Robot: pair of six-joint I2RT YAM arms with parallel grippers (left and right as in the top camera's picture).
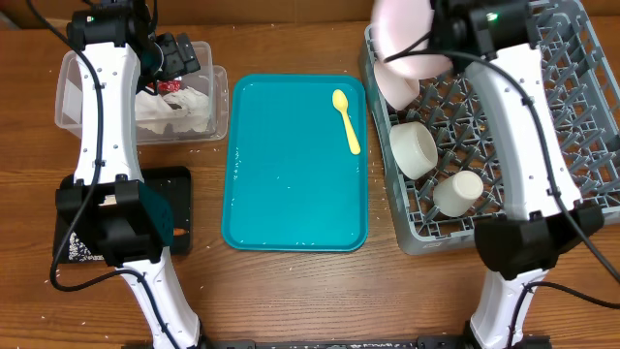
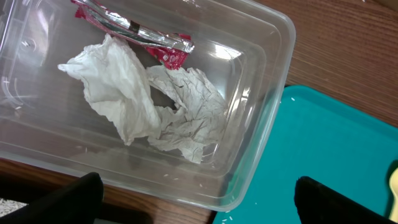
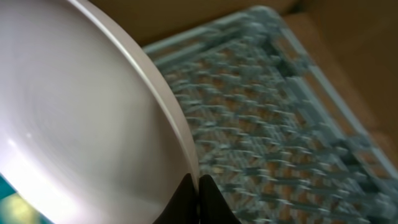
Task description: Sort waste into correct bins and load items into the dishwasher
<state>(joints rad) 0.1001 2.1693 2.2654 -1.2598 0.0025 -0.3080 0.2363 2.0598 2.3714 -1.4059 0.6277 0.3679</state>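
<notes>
My right gripper is shut on the rim of the pale pink plate, which hangs tilted over the far left corner of the grey dishwasher rack. Overhead, the plate juts left from the right gripper. A white bowl and a small white cup lie in the rack. The yellow spoon rests on the teal tray. My left gripper stands open over the clear tub, which holds a crumpled napkin and a red wrapper. Overhead, the left gripper is above that tub.
The black tray lies at the near left, mostly hidden under my left arm. White grains are scattered on the teal tray's corner and inside the tub. The tub's near corner sits close to the teal tray's edge.
</notes>
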